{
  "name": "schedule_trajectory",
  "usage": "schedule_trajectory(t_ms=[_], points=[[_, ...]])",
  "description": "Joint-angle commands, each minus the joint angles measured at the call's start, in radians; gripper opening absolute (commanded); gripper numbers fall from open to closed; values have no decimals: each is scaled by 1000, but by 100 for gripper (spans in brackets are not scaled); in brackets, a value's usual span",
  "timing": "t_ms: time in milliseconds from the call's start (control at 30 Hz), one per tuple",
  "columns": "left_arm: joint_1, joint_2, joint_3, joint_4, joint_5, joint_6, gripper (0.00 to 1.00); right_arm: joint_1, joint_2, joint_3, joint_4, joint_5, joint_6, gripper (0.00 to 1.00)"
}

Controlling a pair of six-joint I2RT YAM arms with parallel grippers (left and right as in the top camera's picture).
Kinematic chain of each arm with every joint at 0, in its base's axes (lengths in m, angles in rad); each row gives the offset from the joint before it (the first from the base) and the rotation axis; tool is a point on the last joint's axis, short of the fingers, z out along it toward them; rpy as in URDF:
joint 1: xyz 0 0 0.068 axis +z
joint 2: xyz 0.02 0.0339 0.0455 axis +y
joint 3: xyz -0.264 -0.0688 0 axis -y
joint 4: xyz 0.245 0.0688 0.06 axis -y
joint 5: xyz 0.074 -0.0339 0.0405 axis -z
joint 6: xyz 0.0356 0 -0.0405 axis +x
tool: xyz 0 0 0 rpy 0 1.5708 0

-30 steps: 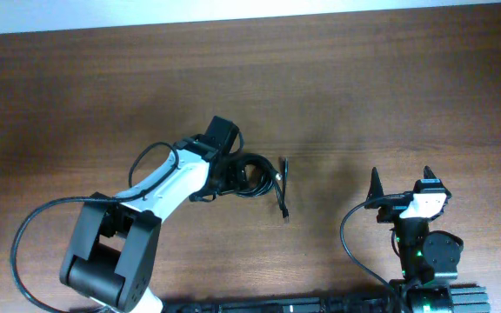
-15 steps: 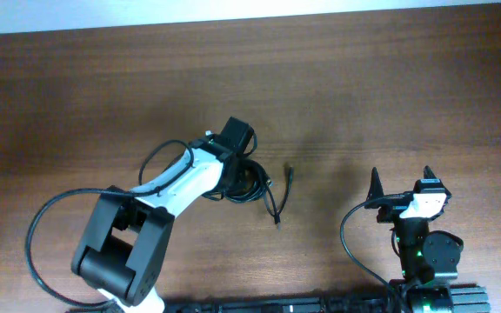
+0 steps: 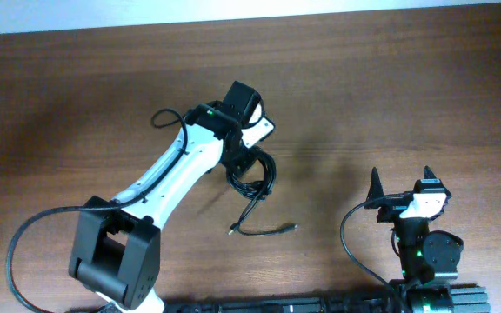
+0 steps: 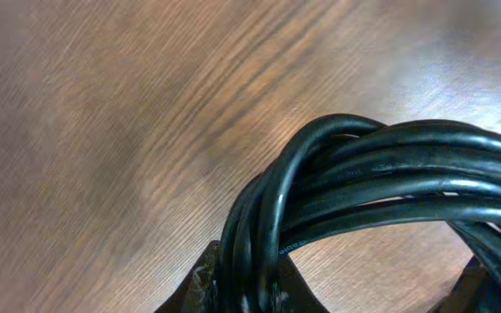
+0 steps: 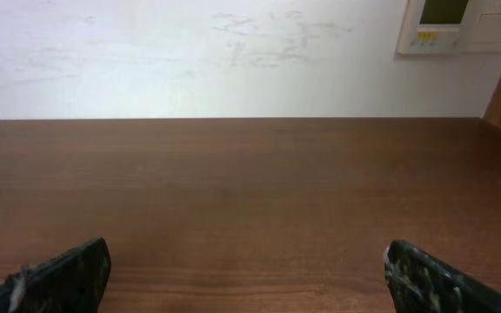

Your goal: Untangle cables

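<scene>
A coil of black cables (image 3: 252, 174) hangs from my left gripper (image 3: 242, 158) near the table's middle. Its loose tail (image 3: 263, 232) trails on the wood toward the front, ending in a small plug. In the left wrist view the cable bundle (image 4: 381, 178) fills the lower right, and my left gripper (image 4: 259, 287) is shut on several strands of it, above the table. My right gripper (image 3: 400, 181) rests at the front right, well apart from the cables. In the right wrist view the right gripper (image 5: 246, 278) is open, with bare wood between its fingertips (image 5: 68, 274).
The brown wooden table (image 3: 390, 96) stretches across the view, its far edge meeting a white wall (image 5: 190, 52). A black cable (image 3: 37, 230) loops from the left arm's base at the front left. The arm bases stand along the front edge.
My left gripper has shut on the cable coil and carried it up and toward the far side. The loose tail has swung down to trail at the front. The right arm has not moved.
</scene>
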Motion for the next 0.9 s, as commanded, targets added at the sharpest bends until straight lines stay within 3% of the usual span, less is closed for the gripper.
schedule_trajectory(t_ms=[0, 33, 67, 133, 200, 267, 333, 367, 433, 467, 500, 533, 567, 600, 800, 867], points=[[1, 30, -23, 20, 101, 251, 16, 9, -5, -8, -2, 2, -3, 99], [1, 42, -23, 24, 101, 278, 33, 9, -5, -8, -2, 2, -3, 99], [1, 50, -23, 39, 101, 275, 99, 9, -5, -8, -2, 2, -3, 99], [1, 50, -21, 39, 46, 142, 99, 9, -5, -8, -2, 2, -3, 99], [10, 50, -21, 39, -132, -180, 99, 9, -5, -8, -2, 2, -3, 99], [17, 50, -24, -42, -78, -738, 99, 9, -5, -8, -2, 2, -3, 99], [12, 50, -63, -38, 111, -860, 99, 9, -5, -8, -2, 2, -3, 98], [11, 57, -109, -38, 121, -1037, 100, 9, -5, -8, -2, 2, -3, 99], [11, 79, -158, -39, 144, -1201, 80, 9, -5, -8, -2, 2, -3, 99], [11, 90, -194, -38, 161, -1258, 66, 9, -5, -8, -2, 2, -3, 99], [11, 90, -207, -34, 140, -1280, 58, 9, -5, -8, -2, 2, -3, 99], [11, 89, -210, -26, 74, -1279, 23, 9, -5, -8, -2, 2, -3, 99], [11, 89, -209, -15, 36, -1279, 4, 9, -5, -8, -2, 2, -3, 99], [18, 89, -197, -14, 2, -1274, 0, 9, -5, -8, -2, 2, -3, 99], [79, -40, 19, -34, -7, -943, 0, 9, -5, -8, -2, 2, -3, 99], [79, -111, 19, -47, -51, -908, 0, 9, -5, -8, -2, 2, -3, 99]])
